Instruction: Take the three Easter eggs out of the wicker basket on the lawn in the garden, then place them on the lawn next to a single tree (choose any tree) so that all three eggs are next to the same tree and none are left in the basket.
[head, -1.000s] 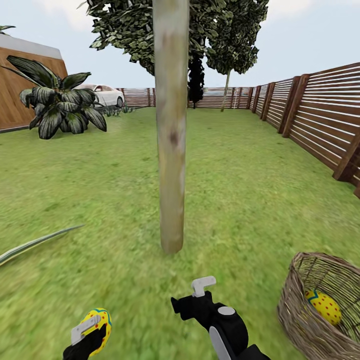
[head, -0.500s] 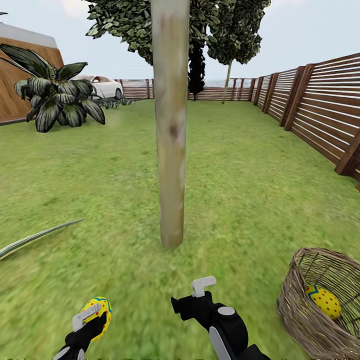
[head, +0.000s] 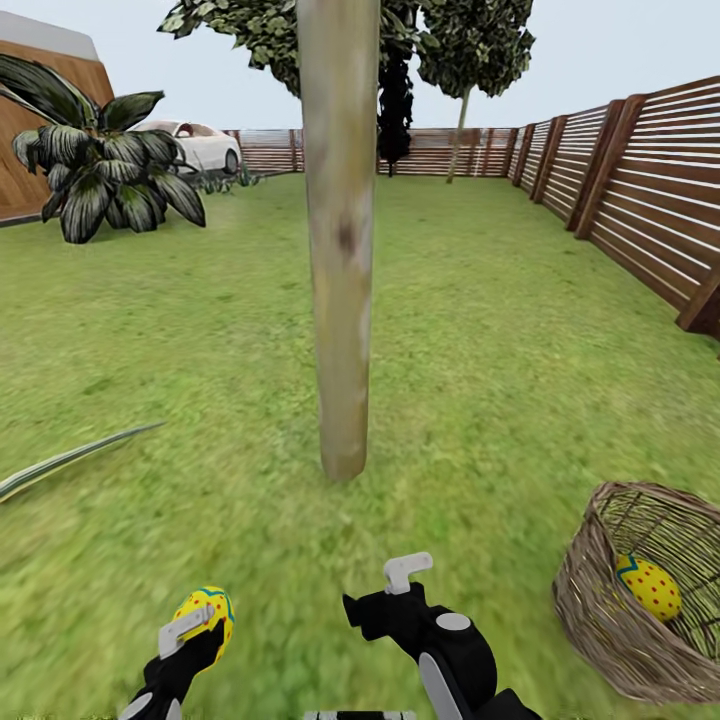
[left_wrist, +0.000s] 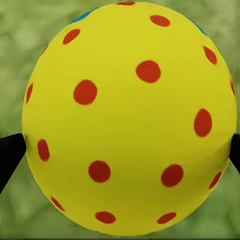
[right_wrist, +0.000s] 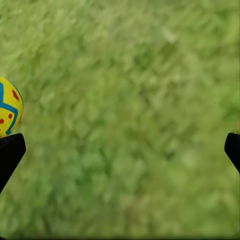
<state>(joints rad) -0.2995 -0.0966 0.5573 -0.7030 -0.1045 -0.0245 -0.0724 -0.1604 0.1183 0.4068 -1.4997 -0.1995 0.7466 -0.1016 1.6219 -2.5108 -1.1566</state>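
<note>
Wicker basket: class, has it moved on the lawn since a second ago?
No. The wicker basket keeps its place right of the tree; both rose alike in the head view, so the camera moved.

One yellow, red-dotted Easter egg (head: 207, 612) sits clamped in the left end effector (head: 193, 630) above the lawn (head: 520, 330); another egg (head: 648, 587) lies inside the wicker basket (head: 600, 620), well right of the right end effector (head: 405, 572), with the tree (head: 340, 240) ahead.
</note>
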